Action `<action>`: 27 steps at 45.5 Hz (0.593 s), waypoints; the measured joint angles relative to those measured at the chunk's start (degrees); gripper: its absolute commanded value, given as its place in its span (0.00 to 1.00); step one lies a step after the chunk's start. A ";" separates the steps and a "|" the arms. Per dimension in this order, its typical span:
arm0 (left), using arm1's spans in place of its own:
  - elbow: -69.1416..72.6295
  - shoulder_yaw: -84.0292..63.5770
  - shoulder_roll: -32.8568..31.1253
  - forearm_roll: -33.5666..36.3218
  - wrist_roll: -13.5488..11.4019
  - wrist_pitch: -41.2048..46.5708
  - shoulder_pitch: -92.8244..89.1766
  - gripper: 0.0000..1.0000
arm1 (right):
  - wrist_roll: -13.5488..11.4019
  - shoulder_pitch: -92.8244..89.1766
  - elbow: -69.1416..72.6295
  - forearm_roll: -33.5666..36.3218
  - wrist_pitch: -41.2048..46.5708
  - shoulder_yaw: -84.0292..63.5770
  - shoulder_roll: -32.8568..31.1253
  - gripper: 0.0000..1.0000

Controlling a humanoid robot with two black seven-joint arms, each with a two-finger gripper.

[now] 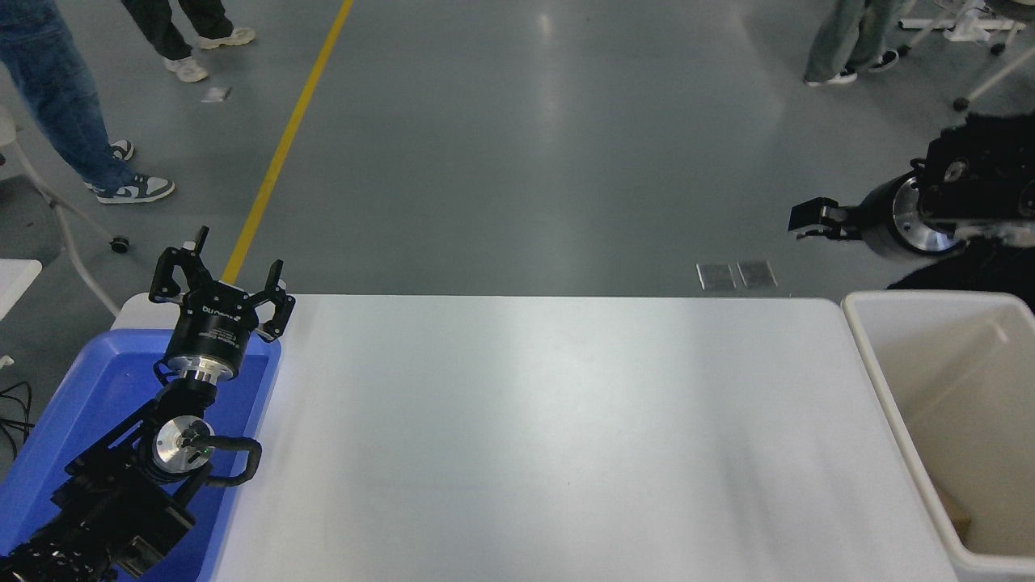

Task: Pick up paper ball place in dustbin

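The off-white dustbin (pixel 922 297) stands at the table's right end. Low inside it, against the near-left wall, a small tan-brown bit (pixel 959 517) shows, mostly hidden by the rim; I cannot tell whether it is the paper ball. No paper ball lies on the table. My right gripper (pixel 813 218) is raised above and behind the bin's far-left corner. It points left, over the floor beyond the table's far edge, and nothing is seen in it. My left gripper (pixel 222 271) is parked open and empty at the lower left.
A shallow blue tray (pixel 97 380) lies under the left arm at the table's left end. The white table (pixel 550 436) spans the middle. People's legs stand on the grey floor at the top left and top right. A yellow floor line runs at the upper left.
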 measured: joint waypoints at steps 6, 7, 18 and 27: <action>0.02 0.00 0.01 0.00 0.00 0.01 0.00 0.98 | 0.03 5.06 3.04 0.00 8.13 2.57 -0.06 1.00; 0.02 0.00 0.01 -0.01 0.00 0.00 0.00 0.98 | 0.00 5.61 3.30 -0.03 9.11 2.76 -0.06 1.00; 0.02 0.00 0.01 -0.01 0.00 0.00 -0.01 0.98 | 0.02 10.92 5.33 0.03 19.05 5.63 -0.02 1.00; 0.02 -0.06 0.01 -0.01 -0.03 0.01 0.00 0.98 | 0.02 13.97 6.45 0.06 24.06 8.12 -0.47 1.00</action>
